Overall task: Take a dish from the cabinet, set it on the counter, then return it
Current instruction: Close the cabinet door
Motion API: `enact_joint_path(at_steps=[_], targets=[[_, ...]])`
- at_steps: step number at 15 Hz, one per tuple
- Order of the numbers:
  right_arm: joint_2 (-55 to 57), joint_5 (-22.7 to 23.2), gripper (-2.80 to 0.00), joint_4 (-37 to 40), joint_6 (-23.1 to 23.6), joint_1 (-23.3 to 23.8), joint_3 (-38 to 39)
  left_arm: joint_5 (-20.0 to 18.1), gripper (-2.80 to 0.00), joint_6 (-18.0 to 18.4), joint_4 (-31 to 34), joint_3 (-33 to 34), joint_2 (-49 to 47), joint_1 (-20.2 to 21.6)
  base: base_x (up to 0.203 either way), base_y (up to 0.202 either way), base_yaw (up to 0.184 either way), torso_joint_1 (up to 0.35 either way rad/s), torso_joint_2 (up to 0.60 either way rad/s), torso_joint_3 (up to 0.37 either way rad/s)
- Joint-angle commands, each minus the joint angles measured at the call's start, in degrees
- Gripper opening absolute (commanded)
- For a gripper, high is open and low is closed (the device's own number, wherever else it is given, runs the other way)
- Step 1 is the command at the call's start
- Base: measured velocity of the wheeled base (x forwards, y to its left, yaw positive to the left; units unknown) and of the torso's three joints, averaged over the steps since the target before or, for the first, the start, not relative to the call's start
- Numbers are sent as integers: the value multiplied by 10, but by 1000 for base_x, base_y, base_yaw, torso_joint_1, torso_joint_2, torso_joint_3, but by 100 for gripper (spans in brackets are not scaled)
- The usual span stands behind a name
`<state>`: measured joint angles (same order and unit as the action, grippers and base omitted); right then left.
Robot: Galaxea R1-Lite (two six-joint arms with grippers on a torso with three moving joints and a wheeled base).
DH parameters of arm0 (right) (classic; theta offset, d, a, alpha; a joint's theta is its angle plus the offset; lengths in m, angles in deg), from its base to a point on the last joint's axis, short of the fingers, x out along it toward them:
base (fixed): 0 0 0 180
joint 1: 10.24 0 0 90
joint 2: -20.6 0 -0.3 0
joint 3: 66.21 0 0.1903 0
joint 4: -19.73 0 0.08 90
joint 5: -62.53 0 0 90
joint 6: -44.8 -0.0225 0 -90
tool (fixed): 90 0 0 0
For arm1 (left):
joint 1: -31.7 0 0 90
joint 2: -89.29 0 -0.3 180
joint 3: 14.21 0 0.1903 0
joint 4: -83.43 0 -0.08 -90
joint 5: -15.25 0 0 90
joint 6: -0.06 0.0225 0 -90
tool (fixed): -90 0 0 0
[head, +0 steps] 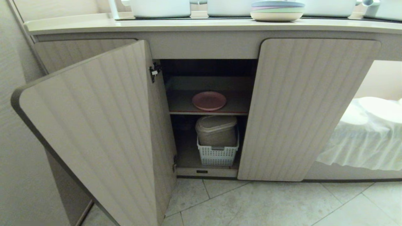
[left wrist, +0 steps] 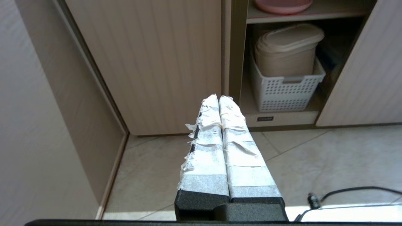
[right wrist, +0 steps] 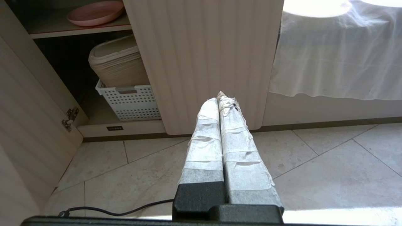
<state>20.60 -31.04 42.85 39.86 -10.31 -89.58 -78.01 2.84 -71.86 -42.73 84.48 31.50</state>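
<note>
- Plate (head: 209, 100), pink and round, lies flat on the upper shelf (head: 182, 103) of the cabinet (head: 301, 106), near the shelf's red-lined front edge, with nothing touching it.
- Below it, on the cabinet floor, a beige lidded bin (head: 216, 130) sits inside a white perforated basket (head: 217, 155).
- Left door (head: 94, 131) swings wide open toward the camera; right door (head: 303, 108) is closed.
- Above, the bench (head: 201, 25) carries a stack of pastel plates (head: 277, 10) with a blue one on top, and white pots (head: 160, 8) behind.
- Left gripper (left wrist: 219, 98) hangs low over the tiled floor (head: 282, 204) before the open door, its taped fingers pressed together, grasping nothing.
- Right gripper (right wrist: 221, 97) hangs likewise before the right door, clenched and empty.
- White cloth (head: 367, 135) drapes to the right of the cabinet.
</note>
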Motion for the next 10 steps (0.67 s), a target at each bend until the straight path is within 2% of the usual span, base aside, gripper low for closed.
enact_joint_path(at_steps=[1, 5, 10], targets=[[0, 0, -280, 0, 0, 0, 0, 0, -280, -1, 0, -17, -45, -1, 0, 0, 0, 0, 0, 0], [0, 0, -280, 0, 0, 0, 0, 3, -280, -2, -8, -47, -99, 0, 0, 0, 0, 0, 0, 0], [0, 0, -280, 0, 0, 0, 0, 9, -280, 0, -116, -64, -226, 12, 0, 0, 0, 0, 0, 0]])
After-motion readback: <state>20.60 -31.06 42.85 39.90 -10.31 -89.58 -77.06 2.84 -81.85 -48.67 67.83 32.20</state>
